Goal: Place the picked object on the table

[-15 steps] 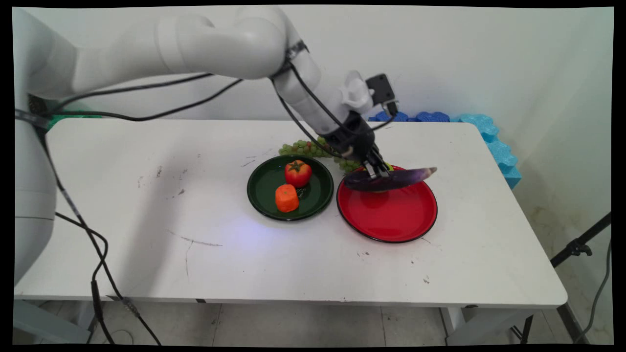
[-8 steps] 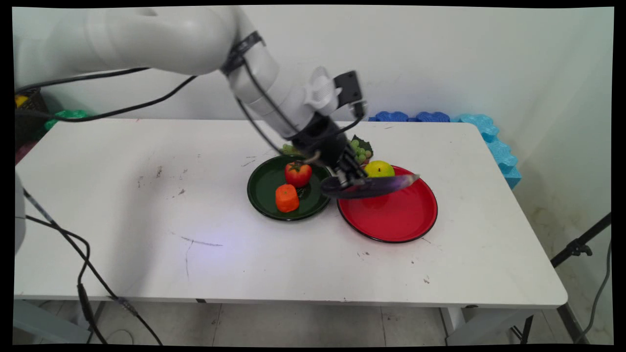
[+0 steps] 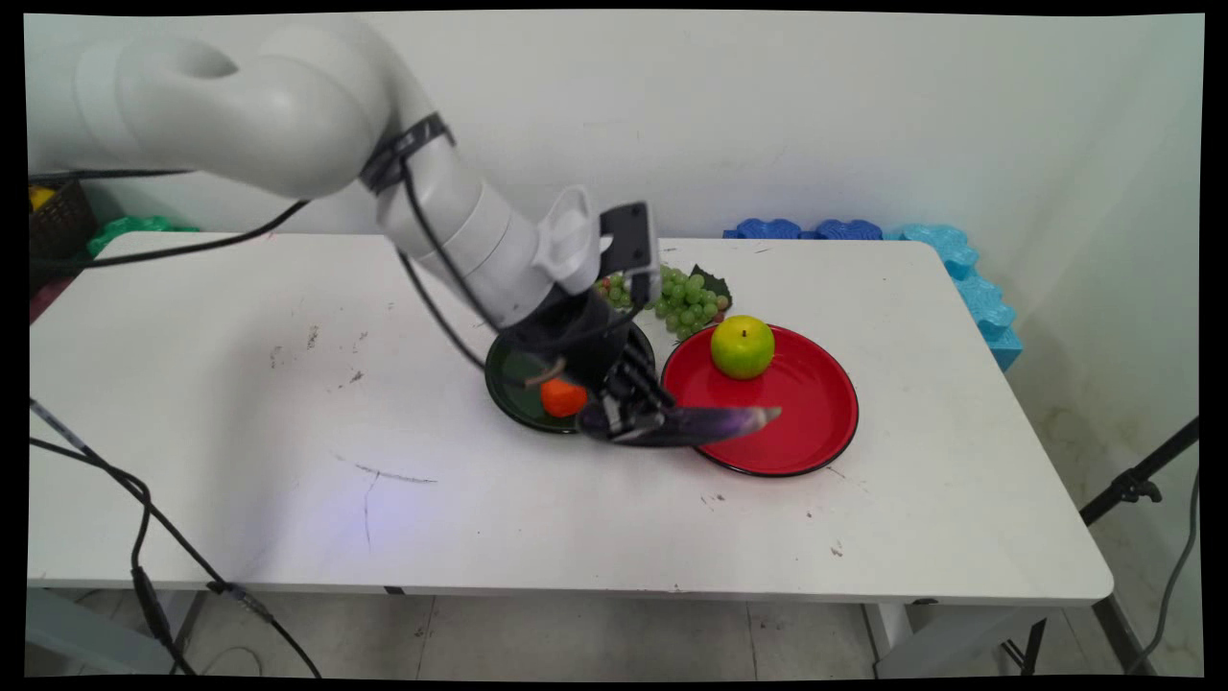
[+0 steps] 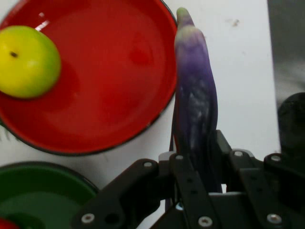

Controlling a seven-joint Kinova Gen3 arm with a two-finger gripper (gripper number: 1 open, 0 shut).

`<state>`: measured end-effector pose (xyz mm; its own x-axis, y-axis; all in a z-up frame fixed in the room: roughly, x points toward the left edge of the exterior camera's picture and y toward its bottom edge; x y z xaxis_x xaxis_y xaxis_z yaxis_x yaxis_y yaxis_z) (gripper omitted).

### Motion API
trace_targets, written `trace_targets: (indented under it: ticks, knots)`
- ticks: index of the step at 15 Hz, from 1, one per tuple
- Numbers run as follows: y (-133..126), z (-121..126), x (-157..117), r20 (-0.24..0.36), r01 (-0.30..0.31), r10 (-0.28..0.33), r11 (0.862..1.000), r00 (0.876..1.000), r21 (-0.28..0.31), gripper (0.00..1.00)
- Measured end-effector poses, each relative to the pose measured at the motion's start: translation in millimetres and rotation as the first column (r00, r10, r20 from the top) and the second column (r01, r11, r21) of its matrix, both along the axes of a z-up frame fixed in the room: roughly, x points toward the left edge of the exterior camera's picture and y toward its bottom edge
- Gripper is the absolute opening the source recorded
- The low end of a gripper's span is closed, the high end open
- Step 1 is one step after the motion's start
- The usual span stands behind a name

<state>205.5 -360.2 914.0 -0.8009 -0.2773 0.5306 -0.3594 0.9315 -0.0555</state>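
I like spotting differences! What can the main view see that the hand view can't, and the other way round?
Only the main view shows the grapes, the orange piece and the blue foam. Only the hand view shows the fingers pressing the eggplant's sides. Both show the pincer, shut on the eggplant, the green apple, the red plate and the green plate.

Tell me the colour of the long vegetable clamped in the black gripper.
Purple eggplant, paling to green at its tip; clearest in the hand view.

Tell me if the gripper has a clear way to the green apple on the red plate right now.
Probably not: the gripper is shut on the eggplant, so it has no free grasp. The path itself looks open; the apple sits uncovered on the red plate.
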Motion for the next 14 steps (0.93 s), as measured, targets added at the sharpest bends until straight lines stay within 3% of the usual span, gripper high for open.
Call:
trace_targets:
  ticks: [5,14]
  knots:
    - [20,-27,2,0.008,-0.014,0.014,0.999,1.000,0.052,0.00]
    - [30,-65,-3,0.015,-0.041,0.039,0.992,0.999,0.118,0.00]
